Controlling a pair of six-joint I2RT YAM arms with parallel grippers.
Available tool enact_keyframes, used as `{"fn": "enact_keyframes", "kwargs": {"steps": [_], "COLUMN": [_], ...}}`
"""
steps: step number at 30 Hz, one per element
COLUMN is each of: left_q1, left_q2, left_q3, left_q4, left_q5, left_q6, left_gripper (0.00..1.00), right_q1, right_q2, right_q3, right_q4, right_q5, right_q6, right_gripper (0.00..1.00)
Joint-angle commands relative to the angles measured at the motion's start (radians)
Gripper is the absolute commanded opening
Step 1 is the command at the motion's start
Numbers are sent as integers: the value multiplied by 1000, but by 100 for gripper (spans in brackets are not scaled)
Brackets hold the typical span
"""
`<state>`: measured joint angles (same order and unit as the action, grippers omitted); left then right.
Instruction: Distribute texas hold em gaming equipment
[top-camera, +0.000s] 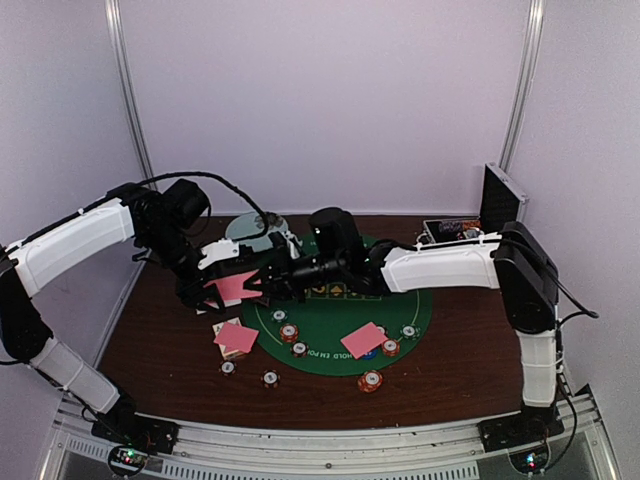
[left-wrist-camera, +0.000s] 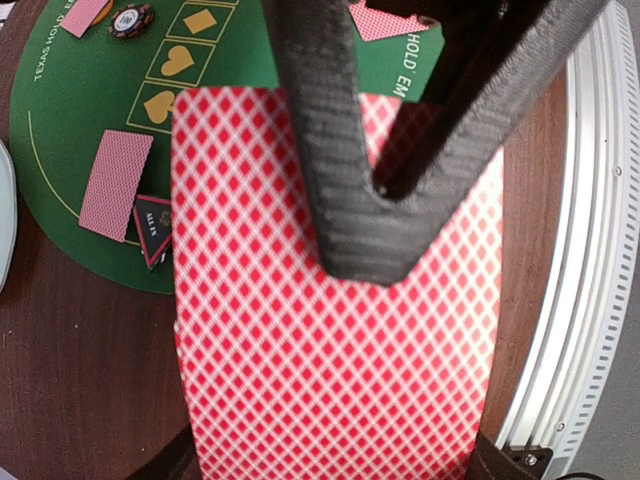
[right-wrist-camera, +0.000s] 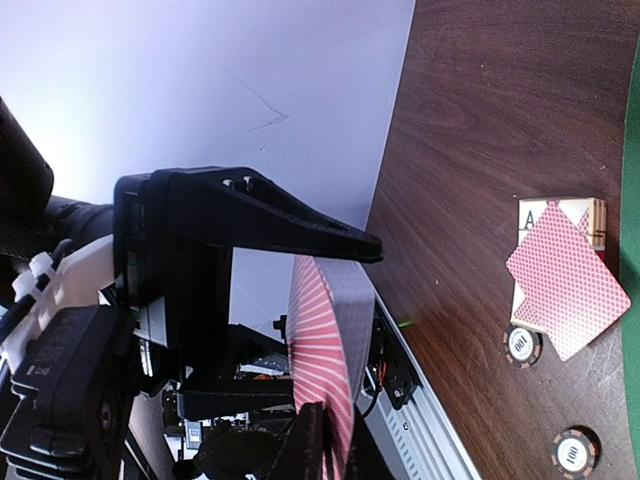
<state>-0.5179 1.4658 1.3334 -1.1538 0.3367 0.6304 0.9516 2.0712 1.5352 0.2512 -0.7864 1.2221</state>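
Left fingers (left-wrist-camera: 340, 150) clamped on pink-backed card stack (left-wrist-camera: 330, 380) | right fingers (top-camera: 280, 284): grip unclear | two loose cards (top-camera: 363, 340) (top-camera: 236, 335)

Dark brown wooden table (top-camera: 150, 350). Carried a round green felt mat (top-camera: 330, 318) at its middle, a pale plate (top-camera: 246, 228) at the mat's far left edge, and a silver-and-black case (top-camera: 498, 196) far right. Held, on bare wood left of the mat, a card box (right-wrist-camera: 592, 212) under a pink-backed card (right-wrist-camera: 568, 280), with two small chips (right-wrist-camera: 522, 345) nearer.
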Motion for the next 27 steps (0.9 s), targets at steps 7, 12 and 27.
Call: {"fn": "enact_keyframes", "kwargs": {"steps": [7,12,27], "left_q1": [4,4,4], "left_q2": [-28,-28,-33], "left_q3": [19,19,23], "left_q4": [4,0,-10], "left_q5": [10,8,4], "left_q6": [15,16,18], "left_gripper": [0,0,0], "right_q1": [-44,-77,-225], "right_q2": [-89,-119,136], "right_q3": [-42,-51,211], "right_q4": [-77,-124,-279], "right_q5": [-18,-26,-68], "right_q6": [-41,-69,-172], "right_gripper": [0,0,0]}}
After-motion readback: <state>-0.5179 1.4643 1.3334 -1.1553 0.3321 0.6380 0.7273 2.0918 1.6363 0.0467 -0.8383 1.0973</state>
